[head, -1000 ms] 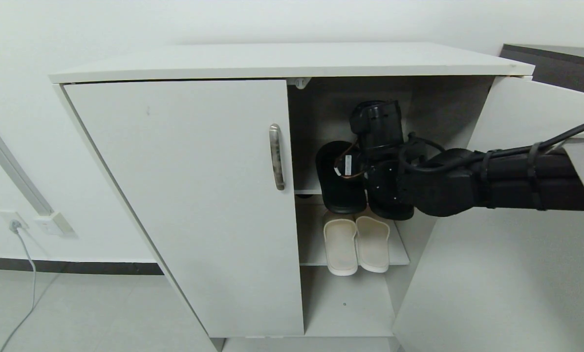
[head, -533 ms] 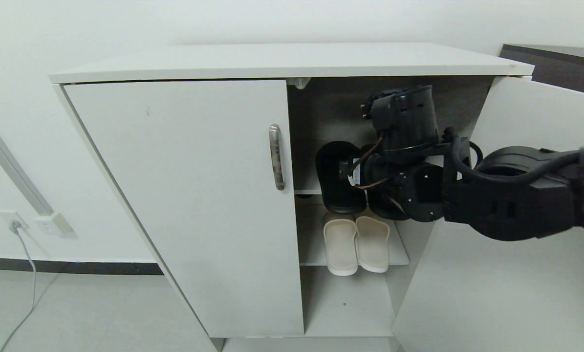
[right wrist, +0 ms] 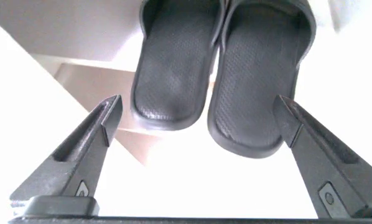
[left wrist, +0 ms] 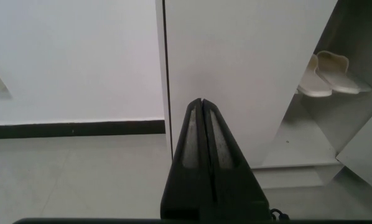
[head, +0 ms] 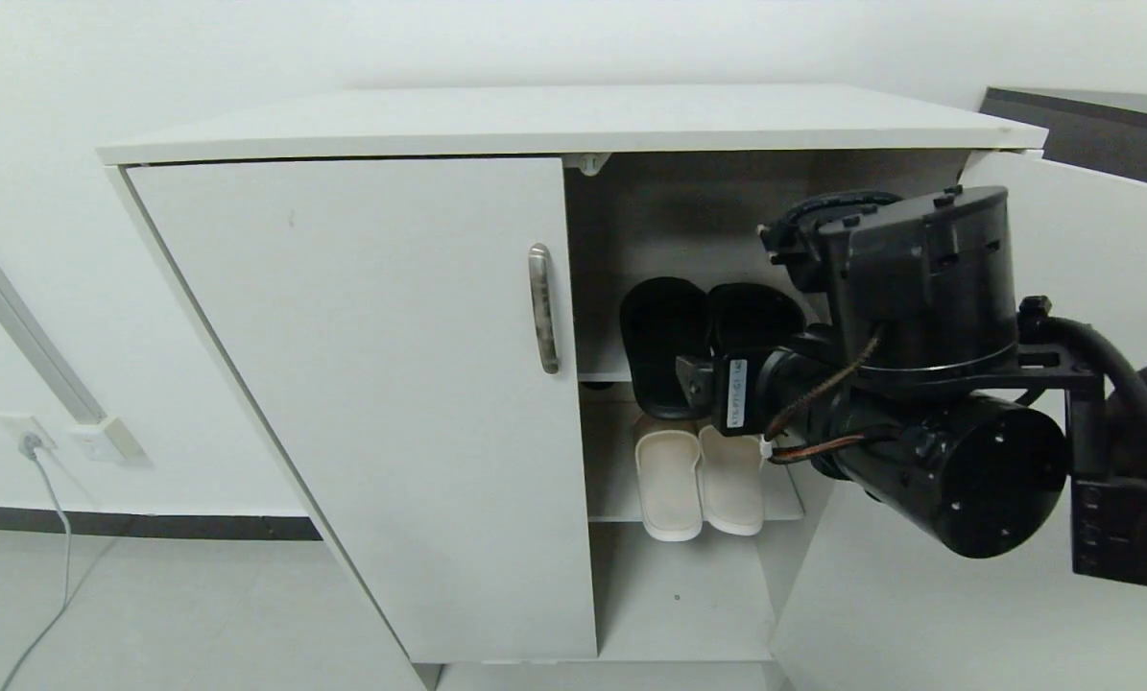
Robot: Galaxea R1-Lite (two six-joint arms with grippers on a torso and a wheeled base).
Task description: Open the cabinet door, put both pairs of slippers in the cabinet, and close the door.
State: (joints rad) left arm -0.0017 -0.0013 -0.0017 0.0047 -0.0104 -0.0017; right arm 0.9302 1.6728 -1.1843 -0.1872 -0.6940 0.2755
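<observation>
Two pairs of slippers sit inside the cabinet (head: 535,120). The black slippers (head: 664,336) lie side by side on the upper shelf, their near ends hanging over its front edge. The white slippers (head: 698,480) lie directly beneath on the middle shelf, also jutting past its edge. The bottom compartment's floor (head: 679,595) lies below them.

The right door (head: 919,595) stands swung open, while the left door (head: 362,384) is closed, its metal handle (head: 542,307) upright near the inner edge.

The right arm (head: 919,384) reaches in from the right, level with the upper shelf, wrist aimed at the opening. The right gripper (right wrist: 198,106) faces the near ends of the black pair with its fingers (right wrist: 99,134) spread wide and nothing between them, apart from the slippers.

The left gripper (left wrist: 201,106) hangs low before the closed left door, fingers pressed together, holding nothing.

The cabinet stands on a grey floor (head: 151,614) against a white wall (head: 55,96) with a dark baseboard (head: 151,523). A wall outlet (head: 26,441) with a trailing cable sits to the left.
</observation>
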